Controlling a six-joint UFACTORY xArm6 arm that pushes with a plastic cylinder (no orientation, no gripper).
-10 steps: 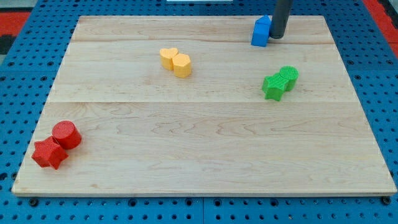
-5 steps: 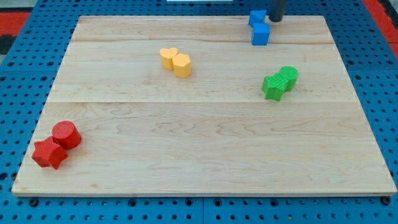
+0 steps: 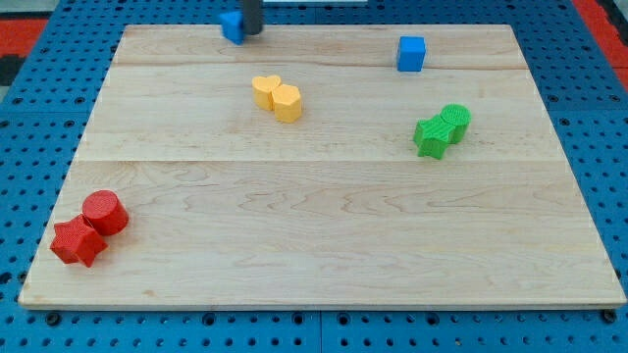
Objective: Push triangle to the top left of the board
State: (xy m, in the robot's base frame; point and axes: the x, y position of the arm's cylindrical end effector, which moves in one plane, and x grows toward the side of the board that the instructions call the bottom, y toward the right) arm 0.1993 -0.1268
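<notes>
Blocks first, going left to right: at about 8 o'clock on the board (image 3: 314, 235) there's a red star (image 3: 76, 242) touching a red cylinder (image 3: 105, 212). Up at roughly 11 o'clock, right on the top edge, sits the blue triangle (image 3: 232, 25) (shape is hard to confirm, it's small and blurred), with my tip (image 3: 251, 31) touching its right side. So it's near the top edge but not in the corner yet, I'd say most of the way there. No gripper on this rig, so nothing open or closed to report, just the rod.

Below that, a yellow heart (image 3: 265, 90) pressed against a yellow hexagon-ish block (image 3: 287, 102). At 1 o'clock a blue cube (image 3: 411, 53) sits alone. At 2 o'clock a green star (image 3: 430, 136) touches a green cylinder (image 3: 455, 121).

Triangle looks like light, stiff plastic that slides easily on wood. I'd push square on its right face, since an off-centre shove would probably spin it or tip it off the edge.
</notes>
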